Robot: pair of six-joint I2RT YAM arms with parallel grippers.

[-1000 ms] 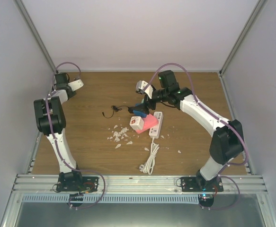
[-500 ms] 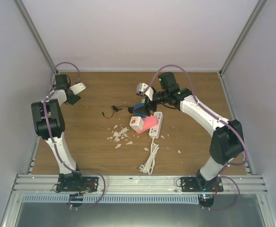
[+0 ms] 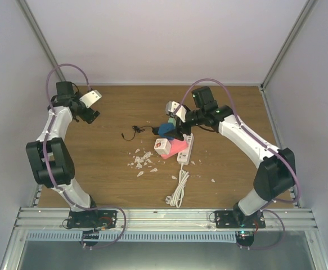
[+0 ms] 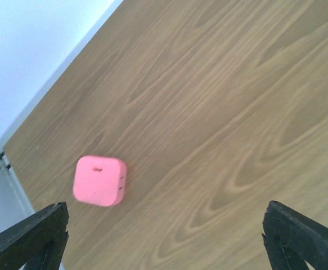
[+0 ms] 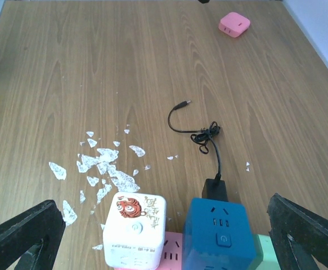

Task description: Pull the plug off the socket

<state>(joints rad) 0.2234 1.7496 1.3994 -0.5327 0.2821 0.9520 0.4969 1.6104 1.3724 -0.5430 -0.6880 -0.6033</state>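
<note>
Black against the wood, the plug is being shown seated in the far face of the blue socket cube, its cable trailing over the counter. The right fingers are being held wide apart close by the cube, gripping nothing; the left fingers are likewise being held open, over a pink cube well away. Approach is judged the step in hand: the plug body, not the cable, should be straddled, pinched firmly and drawn straight out along its pins, the socket being steadied lest the white cube beside it be dragged
</note>
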